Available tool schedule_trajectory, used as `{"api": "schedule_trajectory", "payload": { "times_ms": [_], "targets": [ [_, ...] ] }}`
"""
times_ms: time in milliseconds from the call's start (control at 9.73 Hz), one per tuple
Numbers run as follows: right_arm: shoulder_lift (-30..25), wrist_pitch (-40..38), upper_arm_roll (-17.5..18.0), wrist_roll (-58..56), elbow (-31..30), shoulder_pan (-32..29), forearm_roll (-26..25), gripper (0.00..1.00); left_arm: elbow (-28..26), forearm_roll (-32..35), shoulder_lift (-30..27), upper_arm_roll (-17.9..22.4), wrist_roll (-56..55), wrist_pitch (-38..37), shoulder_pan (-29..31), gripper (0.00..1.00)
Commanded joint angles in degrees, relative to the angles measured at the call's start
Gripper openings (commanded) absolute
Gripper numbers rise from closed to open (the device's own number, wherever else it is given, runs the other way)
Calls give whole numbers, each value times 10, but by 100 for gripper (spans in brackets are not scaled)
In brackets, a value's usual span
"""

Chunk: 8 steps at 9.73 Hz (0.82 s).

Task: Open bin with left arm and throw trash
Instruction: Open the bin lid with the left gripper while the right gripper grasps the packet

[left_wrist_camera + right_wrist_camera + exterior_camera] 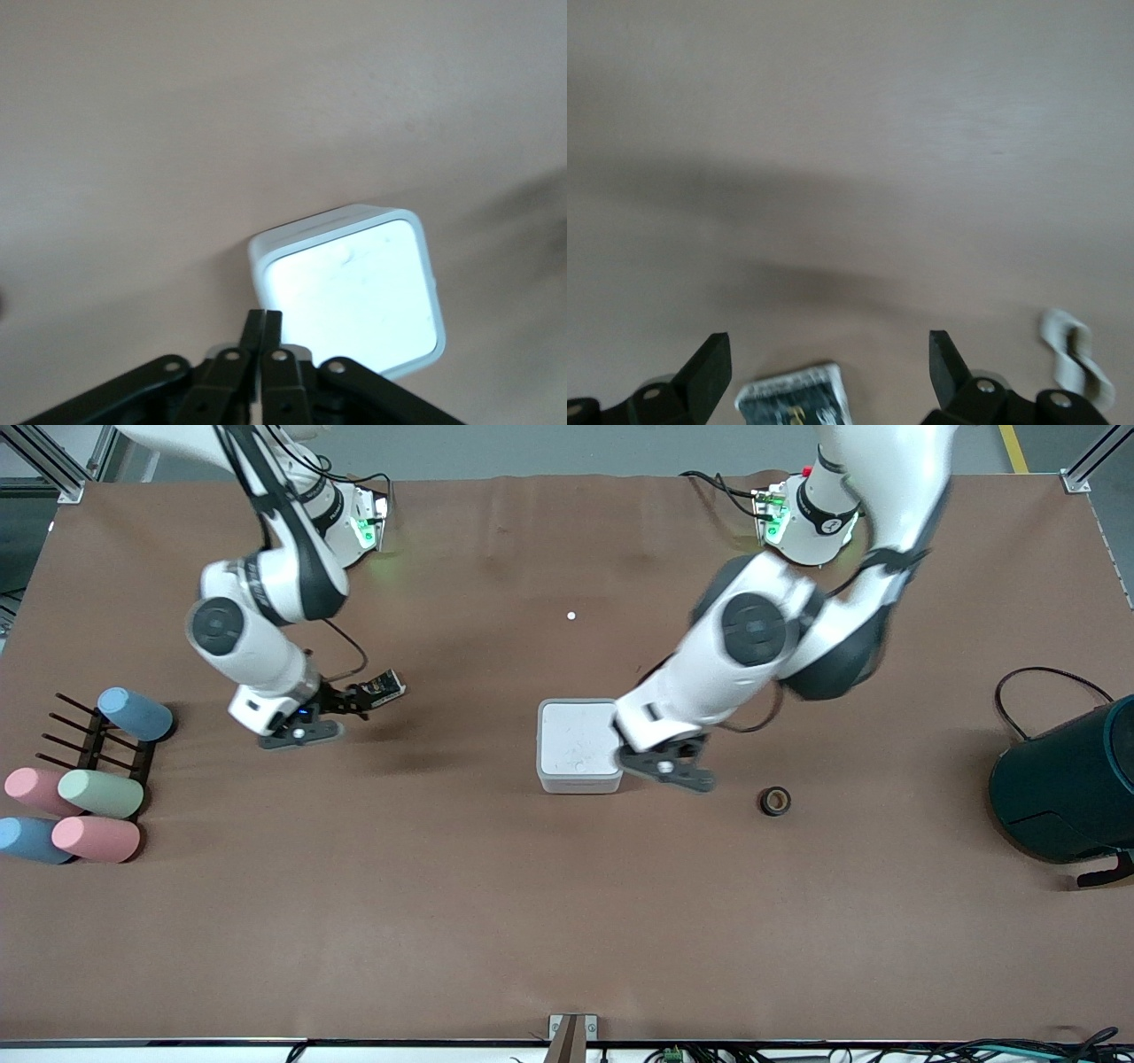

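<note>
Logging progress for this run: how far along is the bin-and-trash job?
Nothing looks done: the bin has its lid flat shut. In hand: the left gripper, fingers shut, is at the bin's edge toward the left arm's end; the right gripper is open and empty, with the black wrapper on the table below it. Left: opening the lid, then binning the wrapper, white loop and tape ring.

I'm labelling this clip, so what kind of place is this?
Probably a robotics lab test bench: two robot arms over a brown covered table, aluminium frame posts at its corners, and staged props like the bin and pastel cylinders.
</note>
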Motion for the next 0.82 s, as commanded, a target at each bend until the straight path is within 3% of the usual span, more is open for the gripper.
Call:
{"api": "schedule_trajectory", "payload": {
  "times_ms": [0,308,514,616,719],
  "targets": [
    [2,33,-4,-1,-37,19,12,99,23,15,47,1,-61,26,-30,0],
    [1,36,-4,-1,-68,39,12,99,18,18,100,5,-88,105,-54,0],
    [1,45,-4,-1,-88,49,12,99,-16,36,110,12,-100,177,-59,0],
    [3,45,-4,-1,-90,50,12,99,-31,52,106,13,-113,183,-52,0],
    [9,45,-4,-1,-90,51,12,99,-33,53,80,13,-114,140,-42,0]
  ]
}}
